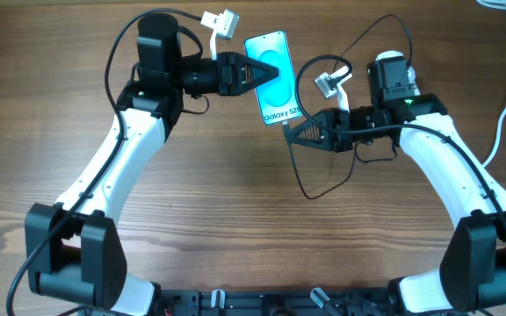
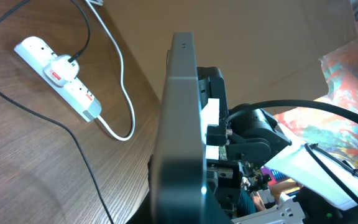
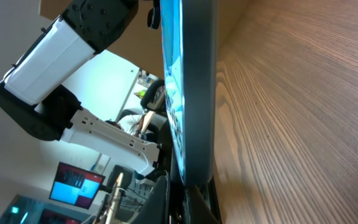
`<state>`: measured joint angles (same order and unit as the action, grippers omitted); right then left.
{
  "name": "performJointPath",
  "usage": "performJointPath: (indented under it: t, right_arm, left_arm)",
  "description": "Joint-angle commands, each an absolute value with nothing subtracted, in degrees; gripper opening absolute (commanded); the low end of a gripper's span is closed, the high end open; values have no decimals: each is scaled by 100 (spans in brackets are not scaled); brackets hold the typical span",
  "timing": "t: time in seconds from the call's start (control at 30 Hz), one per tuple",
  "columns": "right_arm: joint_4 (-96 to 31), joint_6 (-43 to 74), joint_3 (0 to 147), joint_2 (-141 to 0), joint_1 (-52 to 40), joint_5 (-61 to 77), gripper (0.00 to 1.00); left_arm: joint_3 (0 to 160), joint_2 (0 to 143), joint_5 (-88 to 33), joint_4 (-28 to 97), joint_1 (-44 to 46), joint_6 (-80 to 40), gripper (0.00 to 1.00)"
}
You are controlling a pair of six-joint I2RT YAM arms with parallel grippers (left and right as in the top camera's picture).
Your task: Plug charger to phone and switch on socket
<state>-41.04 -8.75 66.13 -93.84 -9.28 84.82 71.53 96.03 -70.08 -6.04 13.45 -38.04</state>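
Showing in the left wrist view and partly in the overhead view, one socket (image 2: 82, 99) lies flat on the worktop (image 2: 17, 174) near an edge. The one charger (image 2: 59, 68) is plugged into it by its white block, the black cable trailing across the wood. A white cord (image 2: 124, 74) loops beside them. Overhead alone shows both arms meeting at the one phone (image 1: 275, 101), screen up, over the worktop's far middle. The left gripper (image 1: 271, 75) clamps the phone from its left side. The right gripper (image 1: 293, 130) has its fingers pressed together on the cable's end at the phone's bottom edge, with the plug tip showing. Both wrist views catch the phone edge-on, and the right one shows the lit cyan screen.
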Motion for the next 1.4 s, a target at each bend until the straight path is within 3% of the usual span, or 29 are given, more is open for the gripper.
performJointPath:
  t: [0.0,0.4,0.7,1.17,1.37]
  right_arm:
    - [-3948,-836,6667,-9417,-899,8705,4]
    - [-3496,-602,6667,-9417,-899,8663,4]
    - [-3315,-624,6667,-9417,-899,8466,4]
    - [-2359,-189,6667,-9417,-897,8077,4]
    - [-2700,-150,6667,-9417,-899,7968,26]
  left_arm:
    - [7220,9581,-7238,-600,1474,-3822,4]
    - [7220,9581,-7317,-615,1474,-3924,4]
    - [7220,9581,-8464,-1000,1474,-3656,4]
    - [7220,9581,-8602,-336,1546,-3168,4]
    - [7220,9581,-8060,-272,1546,-3179,4]
